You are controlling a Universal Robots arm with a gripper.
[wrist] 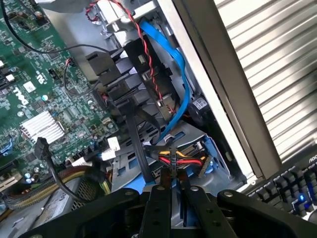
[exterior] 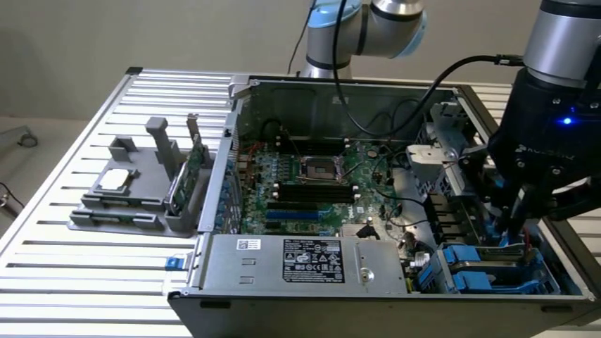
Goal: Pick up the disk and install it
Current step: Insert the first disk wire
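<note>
The claw hangs low over the drive bay, its two black fingers almost together with only a slim dark gap between them; I cannot tell whether anything is pinched in that gap. Everything stands on a table of silver aluminium slats in front of a plain beige wall. Going from the exterior view's left, a grey holder carries a small square silver chip and a green card standing on edge. Next comes the open computer case, with its green motherboard lying flat and a labelled grey power supply along the near wall. At the right the disk sits down in the bay at the case's near corner, just under the claw. Little of it shows beyond its blue carrier. In the exterior view the claw's fingers show below its dark body, and the arm is cut off by the upper edge. A bundle of red, yellow and black wires crosses the bay in front of the fingers. A black keyboard lies on the slats beside the case, partly out of frame.
</note>
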